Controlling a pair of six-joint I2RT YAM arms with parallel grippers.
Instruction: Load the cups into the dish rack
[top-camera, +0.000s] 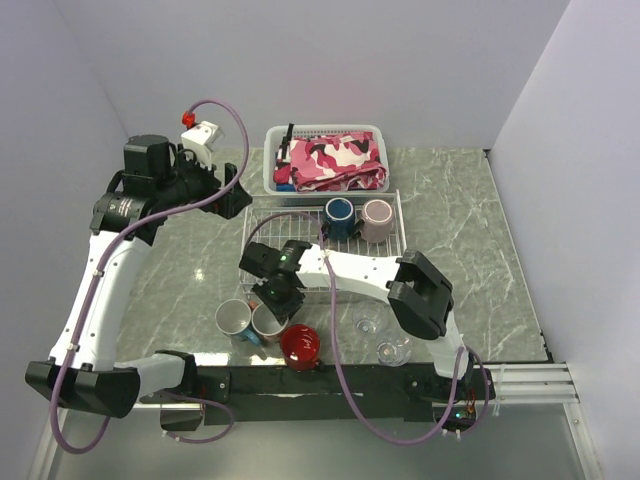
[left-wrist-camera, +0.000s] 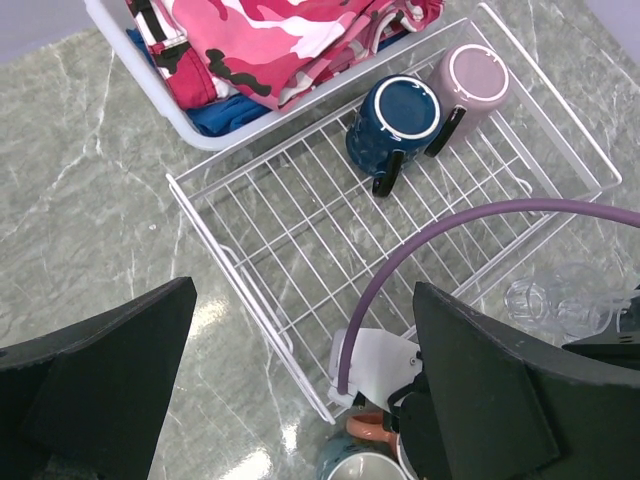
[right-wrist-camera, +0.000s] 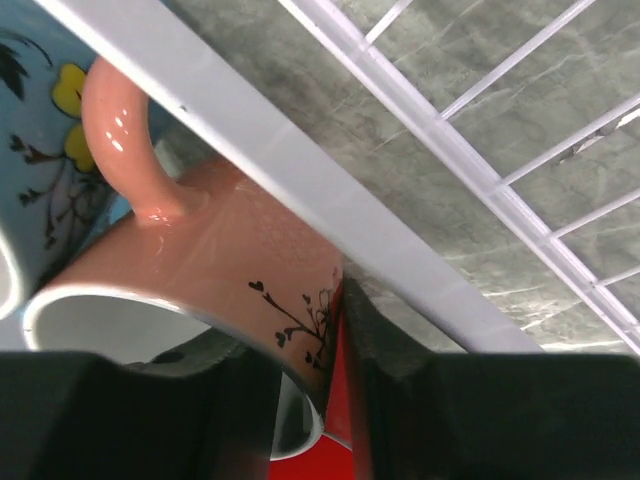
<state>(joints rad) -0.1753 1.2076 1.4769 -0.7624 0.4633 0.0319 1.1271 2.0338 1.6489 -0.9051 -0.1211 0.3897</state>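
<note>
Pick step: R gripper (right-wrist-camera: 325, 385) clamps brown mug (right-wrist-camera: 215, 265) by its rim at desk's near edge, just outside rack (top-camera: 300, 228). L gripper (left-wrist-camera: 300, 360) gapes idle. Next: lift over rack's low side, set down near navy mug (top-camera: 339, 214).

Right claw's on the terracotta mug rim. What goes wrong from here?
1. The right claw straddles only the terracotta mug's rim; a thin pinch may slip or tilt it.
2. The red mug and teal mug crowd it, so lifting may knock them.
3. The dish rack's near rail sits right beside the mug and could snag it.
</note>
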